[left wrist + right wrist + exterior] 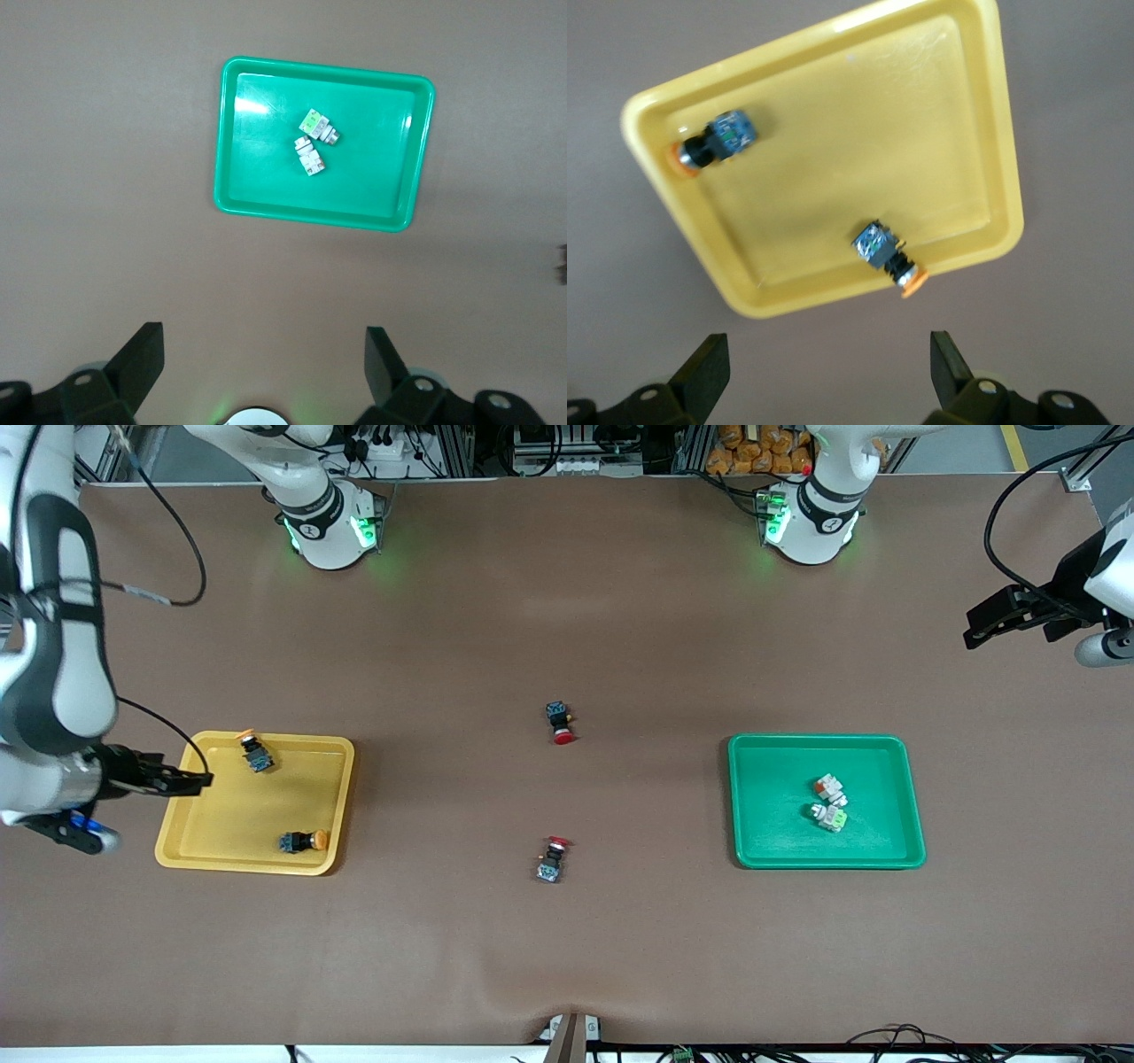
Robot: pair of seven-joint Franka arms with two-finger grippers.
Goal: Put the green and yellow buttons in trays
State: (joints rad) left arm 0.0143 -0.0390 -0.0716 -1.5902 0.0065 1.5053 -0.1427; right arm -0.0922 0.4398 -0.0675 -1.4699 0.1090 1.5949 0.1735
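The yellow tray (239,815) holds two black buttons with orange-yellow caps (255,751) (304,841). The right wrist view shows this tray (859,142) and both buttons (718,142) (888,257). The green tray (780,815) holds two silver-white green-faced buttons (830,786) (829,816), lying close together. The left wrist view shows that tray (372,168) and both buttons (319,126) (309,156). My right gripper (197,782) (830,345) is open and empty over the yellow tray's outer rim. My left gripper (974,633) (264,341) is open and empty, high over bare table near the left arm's end.
Two black switches with red caps lie on the brown table between the trays, one (560,723) farther from the front camera, one (553,859) nearer. The arm bases stand along the table's back edge.
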